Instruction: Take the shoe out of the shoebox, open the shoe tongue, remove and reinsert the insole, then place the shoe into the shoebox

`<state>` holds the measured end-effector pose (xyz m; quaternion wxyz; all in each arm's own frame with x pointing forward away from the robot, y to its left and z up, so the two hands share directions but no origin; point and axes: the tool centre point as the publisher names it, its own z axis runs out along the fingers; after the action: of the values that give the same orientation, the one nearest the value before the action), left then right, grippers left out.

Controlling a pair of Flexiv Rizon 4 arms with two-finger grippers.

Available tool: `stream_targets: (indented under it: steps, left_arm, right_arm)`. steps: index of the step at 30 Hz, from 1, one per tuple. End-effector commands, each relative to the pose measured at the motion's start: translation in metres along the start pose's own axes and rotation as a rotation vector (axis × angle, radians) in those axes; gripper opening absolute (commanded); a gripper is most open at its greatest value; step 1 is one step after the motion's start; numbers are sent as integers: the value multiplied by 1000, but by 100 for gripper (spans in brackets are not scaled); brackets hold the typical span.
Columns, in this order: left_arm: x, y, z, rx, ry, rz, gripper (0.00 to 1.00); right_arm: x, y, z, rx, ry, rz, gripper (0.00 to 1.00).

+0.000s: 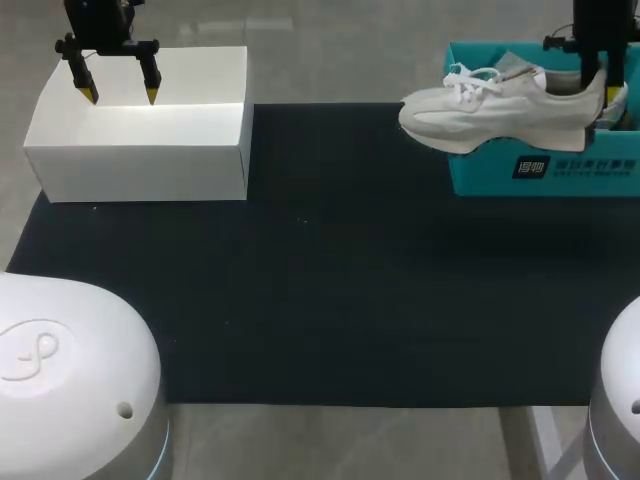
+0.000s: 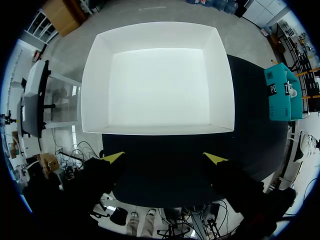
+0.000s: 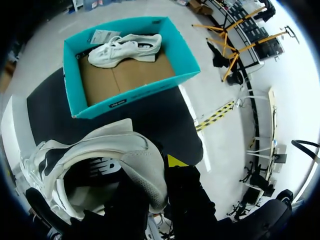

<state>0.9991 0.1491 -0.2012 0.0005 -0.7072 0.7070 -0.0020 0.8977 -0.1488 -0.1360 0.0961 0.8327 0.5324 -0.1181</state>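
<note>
White sneaker hangs above teal shoebox, right claw pinching only its heel collar. It looks toe-heavy, so it may pivot or slip free. Left claw gapes over white box.

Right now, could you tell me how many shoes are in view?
2. The lifted shoe hangs by its heel in the right pincer; the other shoe lies inside the teal box, by a wall. The white box holds none.
</note>
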Motion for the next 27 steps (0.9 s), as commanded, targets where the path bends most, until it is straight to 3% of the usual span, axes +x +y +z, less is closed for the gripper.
stream_targets:
  steps: [1, 18, 27]
  left_arm:
    - [0, 0, 0, -1, -1, 0, 100]
    - [0, 0, 0, -1, -1, 0, 100]
    - [0, 0, 0, -1, -1, 0, 100]
  right_arm:
    - [16, -31, -13, -109, -12, 7, 0]
    - [98, -118, -27, -98, -4, 15, 0]
    - [109, -129, -18, -79, -39, 23, 0]
